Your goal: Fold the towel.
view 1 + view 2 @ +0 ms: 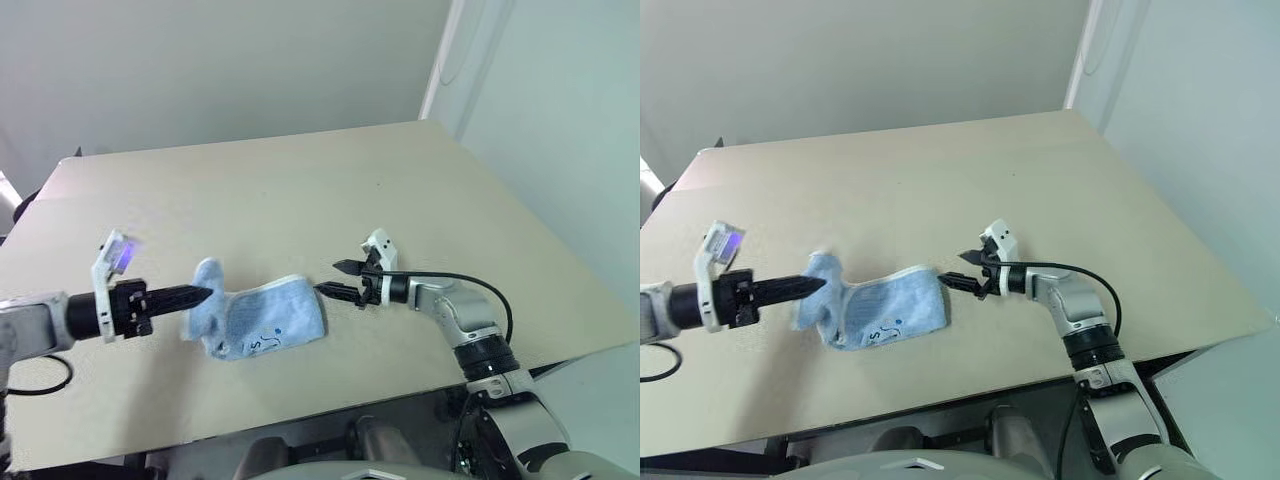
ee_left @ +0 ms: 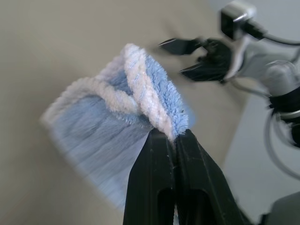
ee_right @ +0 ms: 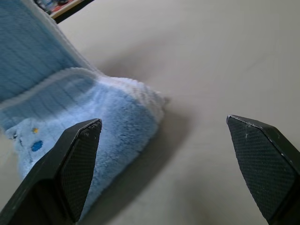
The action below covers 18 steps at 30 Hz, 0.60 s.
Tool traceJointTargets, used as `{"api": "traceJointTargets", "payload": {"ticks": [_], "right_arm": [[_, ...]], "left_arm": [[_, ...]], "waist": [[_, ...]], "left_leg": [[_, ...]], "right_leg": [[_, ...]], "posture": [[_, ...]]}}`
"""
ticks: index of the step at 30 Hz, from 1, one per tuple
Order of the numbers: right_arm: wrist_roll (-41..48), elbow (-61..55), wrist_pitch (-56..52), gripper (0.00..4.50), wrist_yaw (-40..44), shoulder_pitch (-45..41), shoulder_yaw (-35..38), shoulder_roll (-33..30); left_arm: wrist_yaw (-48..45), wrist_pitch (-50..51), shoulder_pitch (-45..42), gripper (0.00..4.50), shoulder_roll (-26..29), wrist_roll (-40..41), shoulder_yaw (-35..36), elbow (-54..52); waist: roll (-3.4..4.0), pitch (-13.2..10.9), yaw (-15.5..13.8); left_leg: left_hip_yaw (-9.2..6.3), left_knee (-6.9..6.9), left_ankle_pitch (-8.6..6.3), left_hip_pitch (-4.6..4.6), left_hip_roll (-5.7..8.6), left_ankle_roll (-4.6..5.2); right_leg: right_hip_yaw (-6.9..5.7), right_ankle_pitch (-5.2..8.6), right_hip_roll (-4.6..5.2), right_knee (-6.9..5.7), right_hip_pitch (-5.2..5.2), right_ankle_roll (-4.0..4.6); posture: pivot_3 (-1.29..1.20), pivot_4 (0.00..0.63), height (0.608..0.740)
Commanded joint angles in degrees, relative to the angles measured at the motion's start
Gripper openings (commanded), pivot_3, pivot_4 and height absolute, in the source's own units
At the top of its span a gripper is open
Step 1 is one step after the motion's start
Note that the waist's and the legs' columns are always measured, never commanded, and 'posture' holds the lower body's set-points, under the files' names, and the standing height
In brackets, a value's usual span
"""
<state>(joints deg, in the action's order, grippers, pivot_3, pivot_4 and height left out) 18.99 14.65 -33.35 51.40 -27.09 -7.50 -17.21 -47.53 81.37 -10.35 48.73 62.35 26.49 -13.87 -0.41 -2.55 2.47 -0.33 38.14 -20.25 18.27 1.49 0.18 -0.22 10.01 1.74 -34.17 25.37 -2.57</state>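
The towel [image 1: 262, 320] is a light blue terry cloth with white edging, lying crumpled near the table's front edge. Its left end is lifted off the surface. My left gripper [image 1: 208, 293] is shut on that raised white-edged corner [image 2: 159, 108], its two black fingers [image 2: 154, 173] pressed together around the cloth. My right gripper [image 1: 330, 278] stands open just to the right of the towel's lower end, apart from it, with nothing between its fingertips [image 3: 84, 140]. A small dark logo [image 1: 268, 342] shows on the part of the cloth still lying flat.
The beige table [image 1: 300, 190] stretches far behind the towel. Its front edge [image 1: 300, 422] runs close below the cloth, and its right edge [image 1: 560, 240] lies beyond my right arm. A black cable [image 1: 45, 378] loops at the front left.
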Motion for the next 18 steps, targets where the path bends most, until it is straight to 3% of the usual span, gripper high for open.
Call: {"api": "traceJointTargets", "payload": {"ticks": [1, 8, 18], "right_arm": [[1.1, -2.5, 0.3, 4.50, -1.0, 0.1, 2.9, -1.3], [1.1, -3.5, 0.7, 4.50, -5.1, 2.6, 6.9, -3.1], [1.5, -7.6, -1.1, 4.50, -7.1, 6.9, 8.6, -5.0]], "left_arm": [[5.0, 5.1, -4.0, 0.01, -3.3, 3.5, -4.0, -1.4], [13.5, 6.6, -9.5, 0.01, -13.2, -0.3, -11.9, 2.5], [18.4, 5.2, -12.5, 0.01, -21.4, -3.1, -13.4, 7.9]], "waist": [[0.00, 0.0, 0.0], [-0.03, 0.0, 0.0], [-0.05, 0.0, 0.1]], "left_leg": [[0.00, 0.00, 0.00, -0.01, 0.03, -0.01], [0.00, 0.01, 0.09, 0.03, 0.05, -0.19], [0.01, 0.06, 0.16, -0.09, 0.06, -0.28]], "right_leg": [[0.00, 0.00, -0.01, 0.00, -0.01, 0.00], [0.05, -0.03, -0.12, -0.05, -0.09, 0.06], [0.08, 0.10, -0.22, -0.05, -0.46, -0.09]], "posture": [[0.00, 0.000, 0.740], [0.00, 0.000, 0.740], [0.00, 0.000, 0.740]]}}
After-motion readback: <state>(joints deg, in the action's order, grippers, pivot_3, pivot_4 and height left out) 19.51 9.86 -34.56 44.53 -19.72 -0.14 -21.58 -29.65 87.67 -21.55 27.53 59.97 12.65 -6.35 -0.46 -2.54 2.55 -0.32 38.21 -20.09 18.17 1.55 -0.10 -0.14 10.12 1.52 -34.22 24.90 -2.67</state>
